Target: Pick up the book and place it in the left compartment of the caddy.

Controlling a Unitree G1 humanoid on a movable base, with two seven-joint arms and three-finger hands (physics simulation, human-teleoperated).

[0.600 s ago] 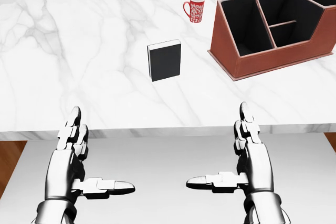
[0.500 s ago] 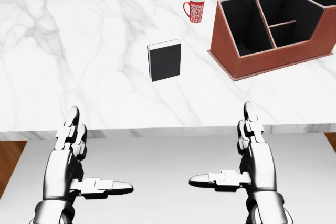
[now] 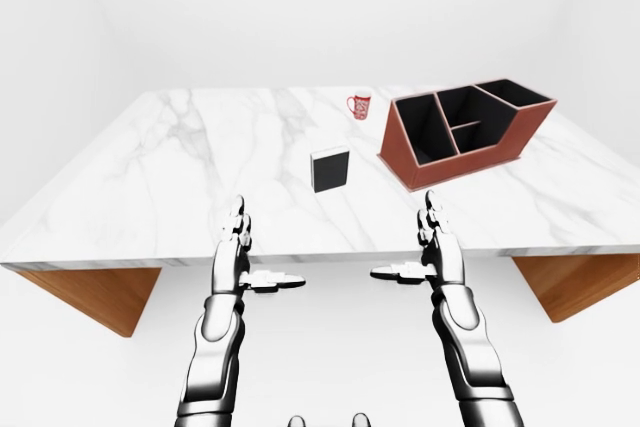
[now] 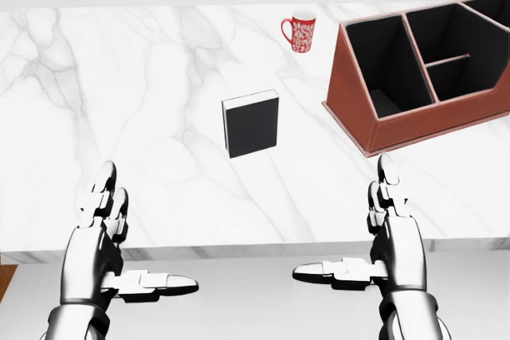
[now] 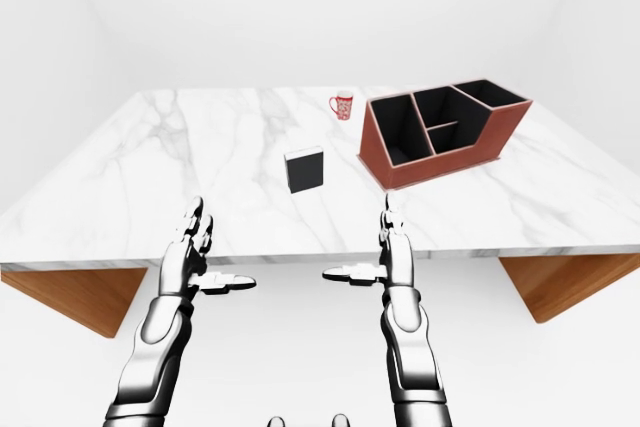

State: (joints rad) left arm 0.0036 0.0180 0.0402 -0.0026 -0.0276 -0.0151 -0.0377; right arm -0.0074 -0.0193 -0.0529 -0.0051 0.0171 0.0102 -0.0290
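The caddy (image 4: 374, 129) is seen with dark compartments; the book (image 4: 251, 123) lies left of it on the worktop (image 4: 119, 77), a red mug (image 4: 300, 34) above; left robot hand (image 4: 107, 256) and right robot hand (image 4: 382, 244) are held open, apart

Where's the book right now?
In the head view the book stands centre on the marble table, left of the caddy, below the mug.
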